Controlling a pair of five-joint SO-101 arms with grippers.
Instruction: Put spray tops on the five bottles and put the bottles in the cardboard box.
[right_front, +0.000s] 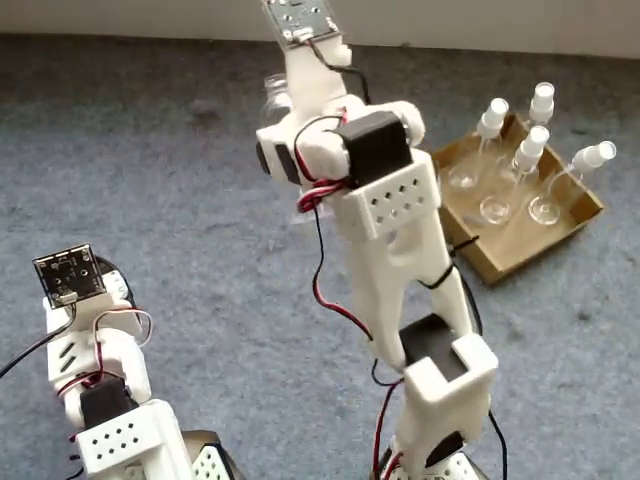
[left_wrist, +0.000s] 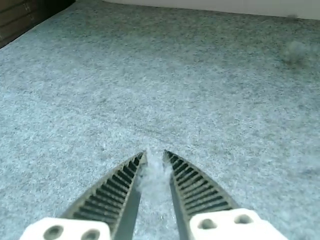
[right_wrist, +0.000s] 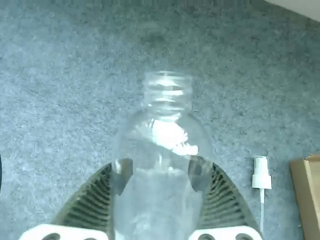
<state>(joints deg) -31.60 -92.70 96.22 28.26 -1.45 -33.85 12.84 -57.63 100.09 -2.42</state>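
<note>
Bottle of clear plastic (right_wrist: 160, 150), round-shouldered, with a threaded open neck and no spray top on it, is pinched at its body between the dark ribbed fingers of the right gripper (right_wrist: 160, 172). Its long axis runs in line with those fingers, and the neck points away from the wrist, out over the grey carpet (right_wrist: 60, 75). The bottle's base is cut off at the edge of the right wrist view. In the high view the white arm covers most of the bottle, which is held clear of the carpet.

A white spray top with a thin dip tube (right_wrist: 261, 176) lies on the carpet near the edge of the brown cardboard box (right_wrist: 307, 200). In the high view the box holds four clear bottles with white spray tops (right_front: 528, 150), standing.

The left gripper (left_wrist: 155, 154) sits low over the carpet, its tips nearly together with a thin gap between them, holding nothing.
</note>
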